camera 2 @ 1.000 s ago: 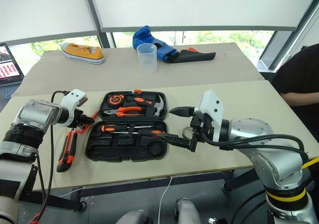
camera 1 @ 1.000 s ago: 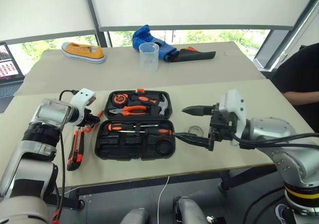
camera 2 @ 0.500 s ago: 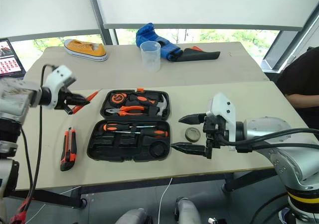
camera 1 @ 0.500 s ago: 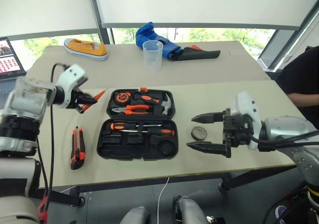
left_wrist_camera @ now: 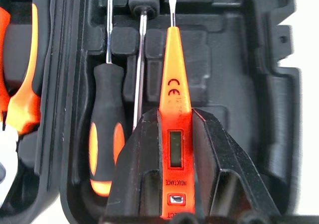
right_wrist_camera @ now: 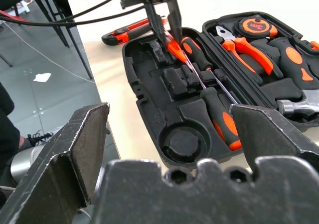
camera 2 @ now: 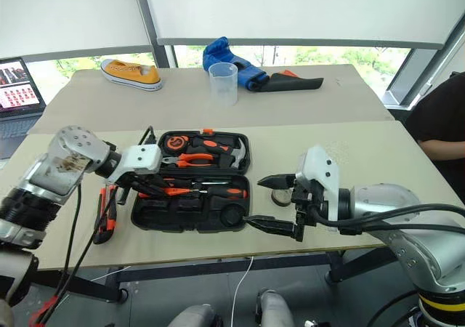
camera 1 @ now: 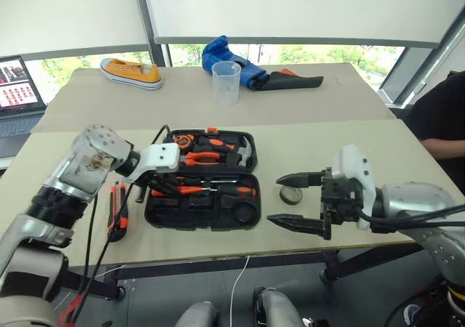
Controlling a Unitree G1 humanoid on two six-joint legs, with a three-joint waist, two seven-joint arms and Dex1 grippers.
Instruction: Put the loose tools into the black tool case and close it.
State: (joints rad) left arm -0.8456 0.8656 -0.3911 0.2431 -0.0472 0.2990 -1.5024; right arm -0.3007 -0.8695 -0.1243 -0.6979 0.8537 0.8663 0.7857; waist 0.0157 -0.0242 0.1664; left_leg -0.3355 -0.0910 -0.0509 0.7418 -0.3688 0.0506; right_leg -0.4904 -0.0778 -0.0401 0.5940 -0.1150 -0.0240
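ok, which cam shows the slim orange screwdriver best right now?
Left wrist view: the slim orange screwdriver fills the centre, clamped in the left gripper over the black moulded tool case. Head views and the right wrist view give just an orange sliver.

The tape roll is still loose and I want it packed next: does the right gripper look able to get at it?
Probably yes. The tape roll lies bare on the table beside the black tool case, and the open, empty right gripper hangs right by it with nothing between.

The left tool [left_wrist_camera: 174, 184] points down with fingers pinched together, while the right tool [camera 1: 298, 200] hovers level, fingers spread wide.
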